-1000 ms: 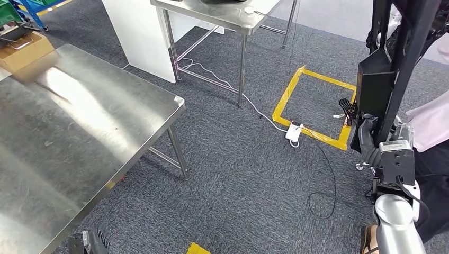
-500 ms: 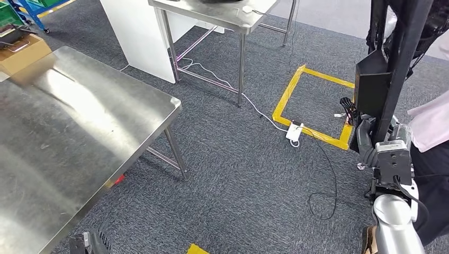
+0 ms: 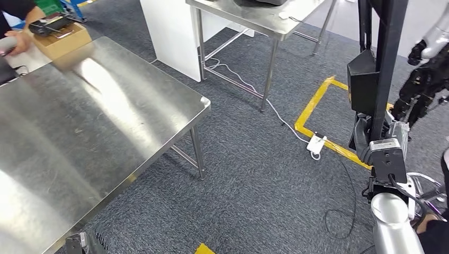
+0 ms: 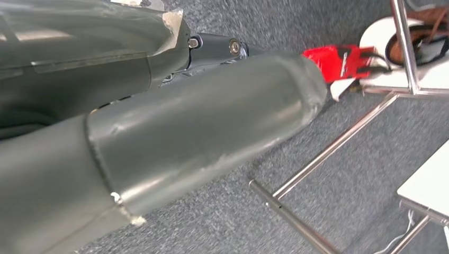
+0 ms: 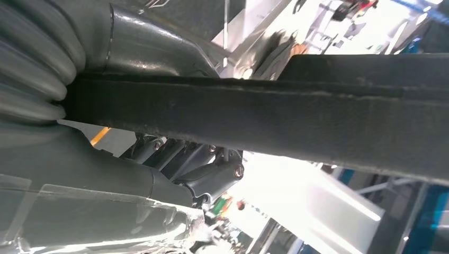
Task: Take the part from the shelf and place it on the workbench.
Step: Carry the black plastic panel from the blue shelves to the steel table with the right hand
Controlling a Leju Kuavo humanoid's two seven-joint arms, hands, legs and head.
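The part point(image 3: 382, 63) is a long black bar with a black box fixed to its side. My right hand point(image 3: 369, 142) grips its lower end and holds it upright at the right, over the carpet and well clear of the workbench point(image 3: 79, 121). The right wrist view has the bar point(image 5: 317, 121) crossing close in front, with my dark fingers point(image 5: 204, 166) closed against it. The steel workbench top is bare and shiny. My left hand point(image 4: 201, 121) hangs low beside the bench's near corner, thumb stretched out, holding nothing.
A person's hand point(image 3: 13, 43) rests beside a cardboard box point(image 3: 61, 39) at the bench's far end. A second steel table point(image 3: 254, 16) and a white cabinet point(image 3: 169, 32) stand behind. Yellow floor tape point(image 3: 316, 103) and a white plug with cable point(image 3: 316, 144) lie nearby. Another silver arm's dark hand point(image 3: 418, 98) hangs at the right.
The camera has turned, so the whole scene has slid right and the person's hand and the other arm have come into view. My right hand still holds the part upright.
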